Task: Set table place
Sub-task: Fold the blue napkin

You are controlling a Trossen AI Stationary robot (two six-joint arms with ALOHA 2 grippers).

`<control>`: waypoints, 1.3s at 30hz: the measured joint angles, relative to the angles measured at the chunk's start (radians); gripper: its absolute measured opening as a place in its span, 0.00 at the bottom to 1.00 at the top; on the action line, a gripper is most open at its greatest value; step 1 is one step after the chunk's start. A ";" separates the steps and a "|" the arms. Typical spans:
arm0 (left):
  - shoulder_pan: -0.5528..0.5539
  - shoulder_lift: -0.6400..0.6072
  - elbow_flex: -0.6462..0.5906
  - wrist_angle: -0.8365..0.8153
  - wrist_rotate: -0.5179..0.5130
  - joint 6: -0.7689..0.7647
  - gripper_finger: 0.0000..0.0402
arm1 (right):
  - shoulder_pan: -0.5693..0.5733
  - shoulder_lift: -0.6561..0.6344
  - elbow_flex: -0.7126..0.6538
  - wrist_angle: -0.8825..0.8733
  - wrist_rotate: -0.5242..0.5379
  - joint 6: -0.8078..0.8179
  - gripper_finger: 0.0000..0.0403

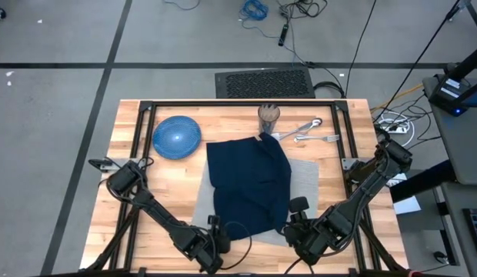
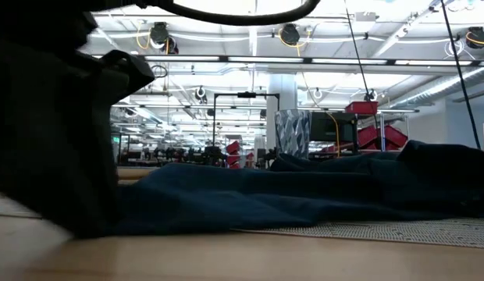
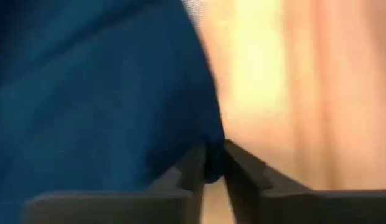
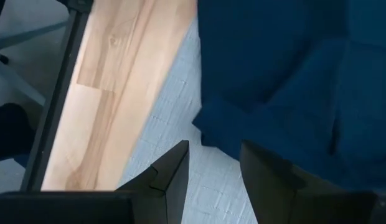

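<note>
Left wrist view's showing the left claw pinching the navy napkin's edge; right claw is hovering open beside it, over the placemat.

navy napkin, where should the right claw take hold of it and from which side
Best at the near corner of the navy napkin, the loose edge lying on the grey placemat just ahead of the right claw. It lies flat, so probably come in low from the table's near edge and pinch that hem. The left claw has already closed on the opposite near edge.
</note>
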 joint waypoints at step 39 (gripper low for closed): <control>-0.041 -0.171 0.117 -0.489 -0.171 -0.104 0.00 | -0.159 0.001 -0.445 0.869 -0.298 -0.274 0.32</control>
